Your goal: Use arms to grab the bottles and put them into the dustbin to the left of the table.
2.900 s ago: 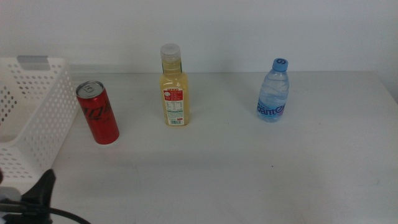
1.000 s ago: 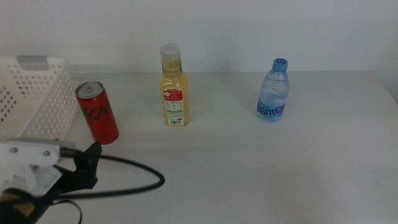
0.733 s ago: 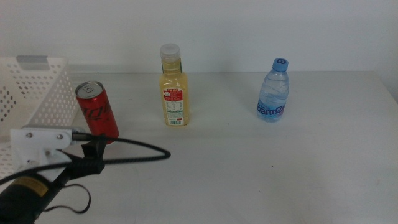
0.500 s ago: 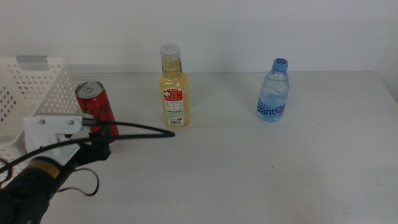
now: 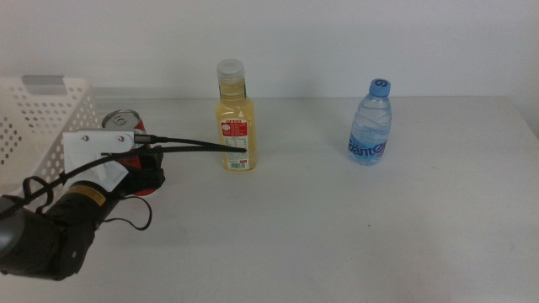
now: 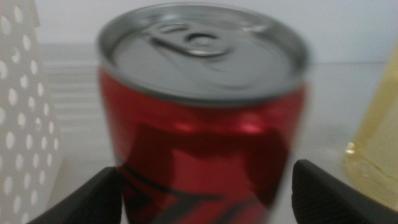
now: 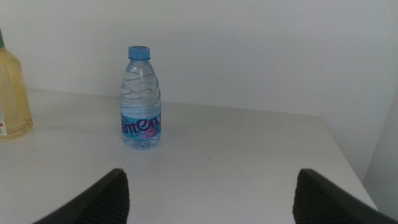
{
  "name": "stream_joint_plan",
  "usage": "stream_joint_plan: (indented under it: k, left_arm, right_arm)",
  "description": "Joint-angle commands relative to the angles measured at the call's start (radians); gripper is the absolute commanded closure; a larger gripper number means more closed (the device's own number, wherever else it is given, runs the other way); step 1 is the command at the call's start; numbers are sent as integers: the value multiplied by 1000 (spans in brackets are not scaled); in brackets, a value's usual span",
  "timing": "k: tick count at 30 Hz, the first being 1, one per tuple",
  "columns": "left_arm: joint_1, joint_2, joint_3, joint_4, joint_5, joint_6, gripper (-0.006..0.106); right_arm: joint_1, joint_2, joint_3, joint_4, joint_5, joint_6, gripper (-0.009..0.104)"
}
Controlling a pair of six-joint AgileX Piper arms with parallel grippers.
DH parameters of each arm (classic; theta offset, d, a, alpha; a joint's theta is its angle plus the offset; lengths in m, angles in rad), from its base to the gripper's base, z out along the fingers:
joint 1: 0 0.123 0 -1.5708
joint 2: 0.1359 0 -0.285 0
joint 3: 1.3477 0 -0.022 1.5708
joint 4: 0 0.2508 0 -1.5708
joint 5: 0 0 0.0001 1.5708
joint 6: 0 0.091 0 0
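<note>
Tabletop (image 5: 354, 236), matte white-grey, spreads across the whole middle view and is the largest thing in it. At about nine o'clock on it stands the white perforated dustbin (image 5: 42, 126), its grey handle patch on the far rim; its holed wall also shows in the left wrist view (image 6: 18, 112).

Left arm (image 5: 50, 240), black-bodied with a white housing and a thick black cable, reaches in from about eight o'clock. Its left gripper (image 6: 202, 186) is at the red soda can (image 5: 126, 119), which stands upright just beside the dustbin's wall. In the left wrist view the can (image 6: 202, 118) fills the picture, with one dark jaw on either side of it; the jaws stand wide open, apart from the can's sides, holding nothing.

Yellow-liquid bottle (image 5: 235, 118), white cap and red label, stands upright near eleven o'clock, close to the can on its three o'clock side; a slice of it shows in the left wrist view (image 6: 379, 155).

Clear blue-capped water bottle (image 5: 371, 124) stands upright at about one o'clock, well apart from the others.

Right gripper (image 7: 205, 193) is out of the middle view; its wrist camera shows the jaws spread wide and empty, facing the water bottle (image 7: 140, 99) from well back, with the yellow bottle (image 7: 12, 93) at the edge.
</note>
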Motion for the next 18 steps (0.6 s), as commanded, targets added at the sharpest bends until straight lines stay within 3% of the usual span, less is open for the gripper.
stream_joint_plan:
  k: [1, 14, 18]
  left_arm:
    - [18, -18, -42, 12, -68, -7, 10]
    - [57, 98, -176, 113, -69, -63, 12]
    - [57, 103, -182, 129, -69, -63, 26]
  right_arm:
    - [-5, -27, -9, -14, -77, -9, 24]
    - [-5, -27, -9, -14, -77, -9, 24]
    - [-5, -27, -9, -14, -77, -9, 24]
